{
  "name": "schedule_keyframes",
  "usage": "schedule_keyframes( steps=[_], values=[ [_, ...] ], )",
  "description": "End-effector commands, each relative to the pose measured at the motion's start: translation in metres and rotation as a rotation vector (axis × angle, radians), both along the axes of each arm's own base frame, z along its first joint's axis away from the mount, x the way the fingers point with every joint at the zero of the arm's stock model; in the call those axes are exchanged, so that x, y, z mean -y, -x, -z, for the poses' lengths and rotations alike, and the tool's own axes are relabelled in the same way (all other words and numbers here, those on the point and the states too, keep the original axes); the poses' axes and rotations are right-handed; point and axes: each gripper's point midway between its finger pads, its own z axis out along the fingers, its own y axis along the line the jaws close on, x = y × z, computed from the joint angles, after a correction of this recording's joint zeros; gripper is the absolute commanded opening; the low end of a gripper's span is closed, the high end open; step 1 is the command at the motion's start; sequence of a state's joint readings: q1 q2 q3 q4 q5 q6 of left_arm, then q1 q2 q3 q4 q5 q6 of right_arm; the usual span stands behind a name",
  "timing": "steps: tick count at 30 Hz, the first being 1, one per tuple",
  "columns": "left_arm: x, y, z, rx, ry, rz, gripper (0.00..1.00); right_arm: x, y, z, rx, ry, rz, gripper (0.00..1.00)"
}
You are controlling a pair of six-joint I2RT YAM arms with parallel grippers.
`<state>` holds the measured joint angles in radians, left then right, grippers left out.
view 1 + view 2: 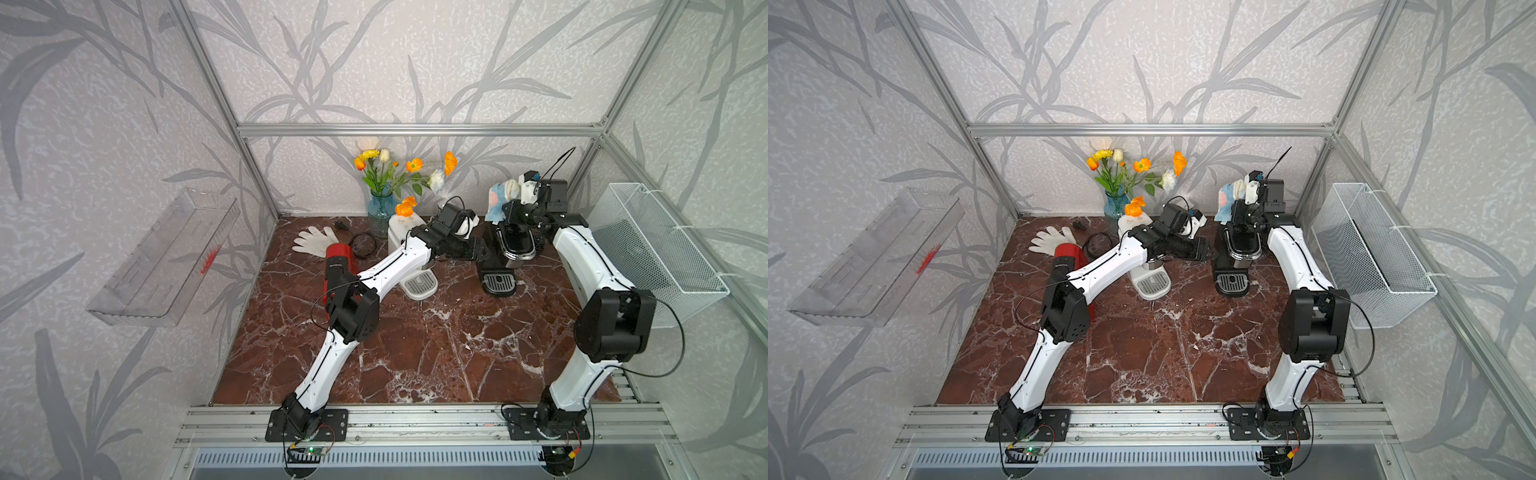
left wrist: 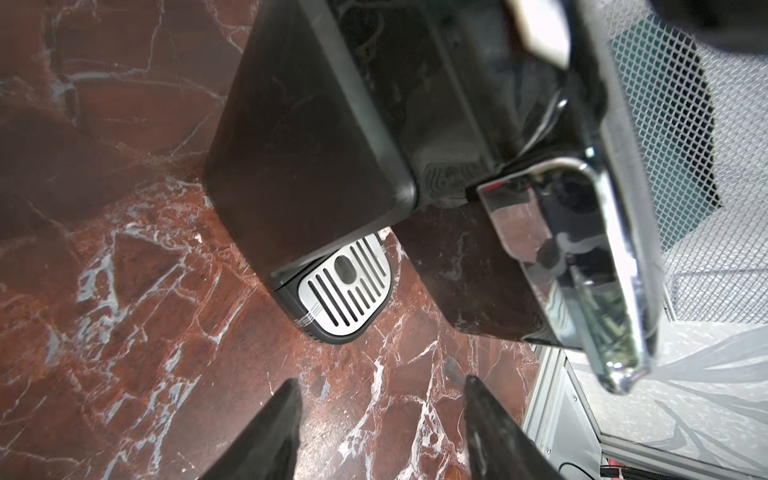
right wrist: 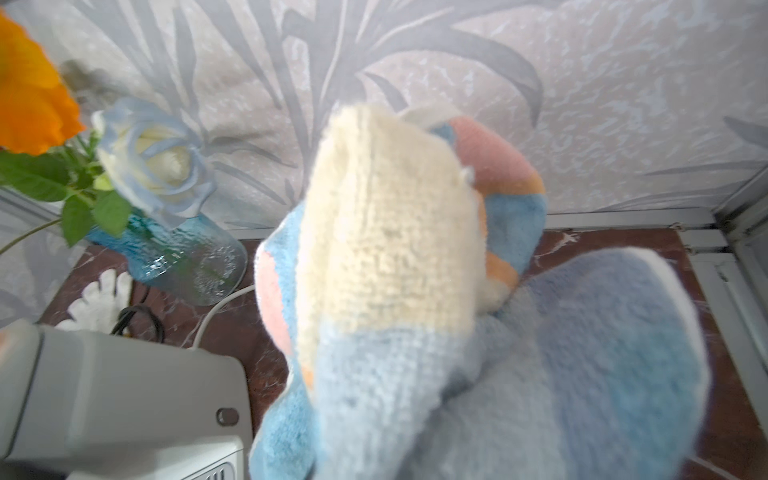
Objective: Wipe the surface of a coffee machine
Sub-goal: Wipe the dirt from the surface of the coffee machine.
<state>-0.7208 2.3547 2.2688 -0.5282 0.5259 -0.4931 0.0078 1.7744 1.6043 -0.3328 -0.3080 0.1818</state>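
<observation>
Right gripper (image 1: 518, 192) clenches a pastel fleece cloth (image 1: 500, 201), likely soft, light, best pinched mid-fold, above the black plastic coffee machine (image 1: 513, 249). Left gripper (image 2: 380, 381) hovers beside it, jaws apart.

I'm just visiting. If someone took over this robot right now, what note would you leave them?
Right gripper: shut on the cloth, raised over the back of the black machine; contact cannot be told.
Left gripper: open, empty, low beside that machine.
Done: cloth is in hand; whether any wiping has happened cannot be told.
Left: wipe the machine's surface, then put the cloth down.
</observation>
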Motion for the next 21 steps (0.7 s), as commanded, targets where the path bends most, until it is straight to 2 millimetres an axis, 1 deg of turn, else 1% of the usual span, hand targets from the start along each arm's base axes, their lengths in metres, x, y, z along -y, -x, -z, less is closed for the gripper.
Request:
schedule_keyframes(
  steps=[1, 3, 4, 6, 9, 12, 14, 16, 19, 21],
  values=[
    [0.001, 0.001, -0.018, 0.029, 0.018, 0.016, 0.61, -0.026, 0.069, 0.091, -0.37, -0.103, -0.087, 0.0],
    [-0.003, 0.002, -0.019, 0.037, 0.006, 0.012, 0.61, -0.021, 0.073, 0.088, -0.341, -0.086, -0.059, 0.0],
    [-0.004, 0.001, -0.02, 0.041, 0.002, 0.007, 0.61, -0.013, 0.075, 0.082, -0.309, -0.06, -0.024, 0.0],
    [-0.005, 0.002, -0.022, 0.045, 0.003, 0.006, 0.61, 0.002, 0.074, 0.077, -0.264, -0.042, 0.037, 0.0],
    [-0.004, 0.001, -0.023, 0.046, 0.005, 0.005, 0.61, 0.018, 0.07, 0.061, -0.194, -0.077, 0.091, 0.0],
    [-0.004, 0.0, -0.023, 0.05, 0.003, 0.004, 0.61, 0.036, 0.069, 0.044, -0.132, -0.013, 0.164, 0.0],
    [-0.005, -0.002, -0.024, 0.059, 0.0, 0.003, 0.61, 0.052, 0.07, 0.033, -0.093, 0.019, 0.227, 0.0],
    [-0.005, -0.004, -0.023, 0.068, -0.01, 0.005, 0.61, 0.067, 0.069, 0.026, -0.065, 0.035, 0.284, 0.0],
    [-0.011, -0.01, -0.016, 0.081, -0.059, -0.007, 0.61, 0.092, 0.063, 0.028, -0.068, 0.083, 0.371, 0.0],
    [-0.014, -0.014, -0.014, 0.079, -0.068, -0.015, 0.61, 0.098, 0.054, 0.032, -0.084, 0.067, 0.379, 0.0]
  ],
)
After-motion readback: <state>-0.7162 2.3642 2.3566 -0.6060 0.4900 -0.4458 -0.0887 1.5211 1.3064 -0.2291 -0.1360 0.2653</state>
